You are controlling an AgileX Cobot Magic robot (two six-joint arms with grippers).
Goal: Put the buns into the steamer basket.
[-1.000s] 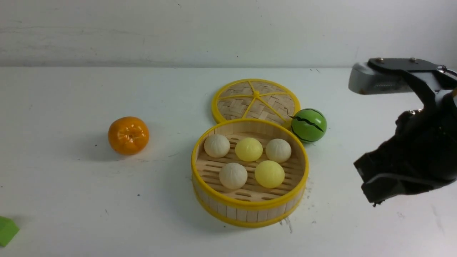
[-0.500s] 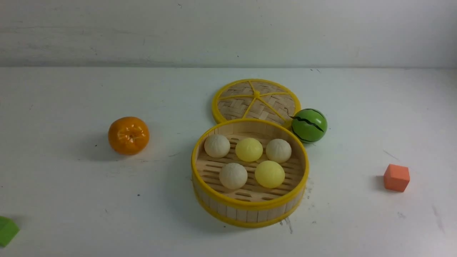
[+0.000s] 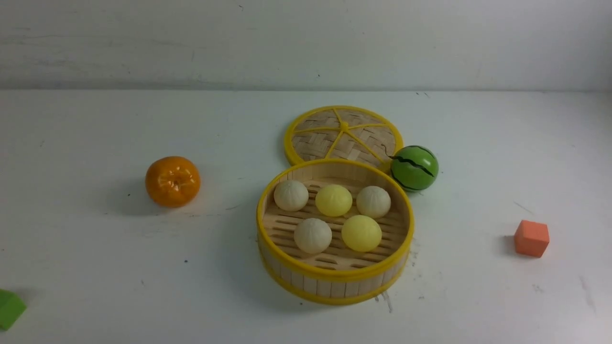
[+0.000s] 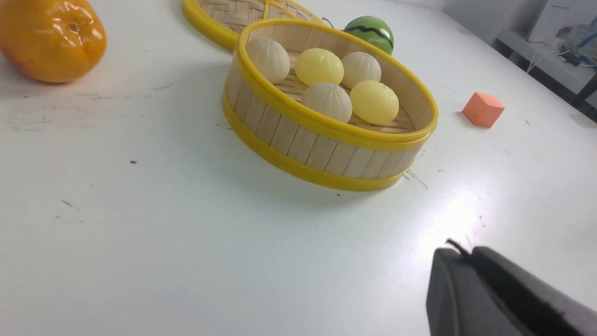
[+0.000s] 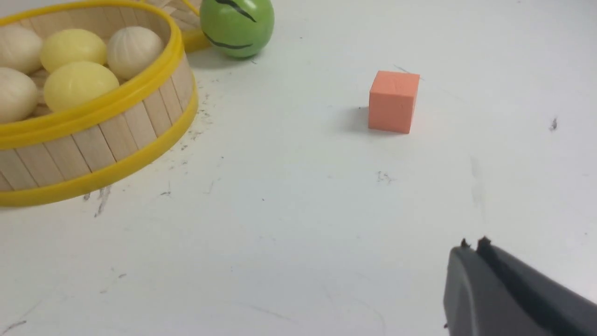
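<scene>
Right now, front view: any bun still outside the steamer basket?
No. All five buns sit inside the steamer basket; the orange and green striped ball lie outside.

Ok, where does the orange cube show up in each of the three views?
Front view: the orange cube sits low at the right, on the table, right of the steamer basket.
Left wrist view: upper right, past the basket.
Right wrist view: upper middle-right, alone on the table.
Shared landmark: the green striped ball, by the basket's rim in all three.

The white worktop (image 3: 95, 267) carries the steamer basket (image 3: 334, 284); woven lid (image 3: 343, 136); orange (image 3: 172, 181); green striped ball (image 3: 414, 167); orange cube (image 3: 531, 238); green block (image 3: 8, 309).
</scene>
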